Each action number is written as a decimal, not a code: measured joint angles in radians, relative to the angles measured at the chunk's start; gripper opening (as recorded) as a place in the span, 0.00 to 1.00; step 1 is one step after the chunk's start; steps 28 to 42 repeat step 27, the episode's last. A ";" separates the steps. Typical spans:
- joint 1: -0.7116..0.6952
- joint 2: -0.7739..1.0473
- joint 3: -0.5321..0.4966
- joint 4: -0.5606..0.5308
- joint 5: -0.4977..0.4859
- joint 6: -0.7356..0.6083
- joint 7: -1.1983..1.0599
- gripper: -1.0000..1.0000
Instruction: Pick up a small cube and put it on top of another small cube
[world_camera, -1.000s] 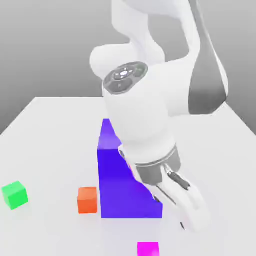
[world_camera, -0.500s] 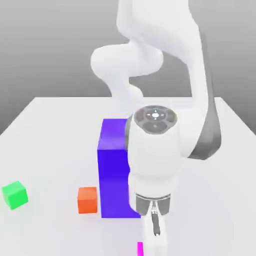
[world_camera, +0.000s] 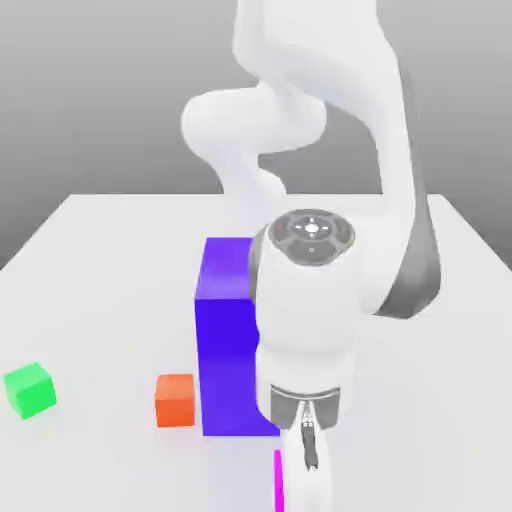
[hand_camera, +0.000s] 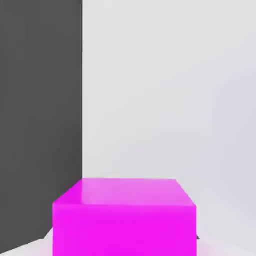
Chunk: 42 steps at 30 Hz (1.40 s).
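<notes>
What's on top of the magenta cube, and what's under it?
Nothing on top: the magenta cube shows a bare upper face in the hand view. Its underside is hidden, so can't say what's beneath.

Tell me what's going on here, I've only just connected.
The white robot arm has its fingers closed on the small magenta cube, in front of the tall blue-purple block. The small orange-red cube sits beside the block, with the small green cube farther toward the exterior view's left. Nothing is on top of either, so the stacking isn't done yet.
</notes>
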 joint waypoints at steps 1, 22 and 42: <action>-0.020 -0.018 -0.029 -0.012 -0.006 -0.006 0.006 0.00; -0.421 -0.063 -0.310 -0.174 0.153 0.061 -0.115 0.00; -0.480 0.000 -0.233 -0.164 0.252 0.097 -0.187 1.00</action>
